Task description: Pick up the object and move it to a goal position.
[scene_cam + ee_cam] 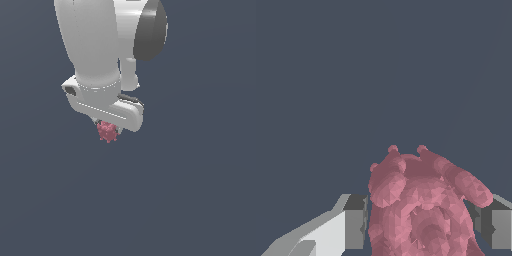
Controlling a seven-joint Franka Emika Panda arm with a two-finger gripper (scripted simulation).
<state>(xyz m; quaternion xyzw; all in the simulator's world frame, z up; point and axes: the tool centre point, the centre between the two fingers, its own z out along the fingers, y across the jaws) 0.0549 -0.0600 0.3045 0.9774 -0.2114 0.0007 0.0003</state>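
The object [107, 132] is a small pinkish-red, bumpy, berry-like lump with knobs all over. It sits right under the white hand of my arm in the exterior view, between the mostly hidden fingers. My gripper [107, 131] is shut on it. In the wrist view the object [423, 205] fills the space between the two grey finger pads [356, 222], which press on both its sides. My gripper [423, 225] holds it in front of the plain dark background.
Only a plain dark blue-grey background [200, 190] shows around the arm. The white arm links [95, 40] fill the upper part of the exterior view.
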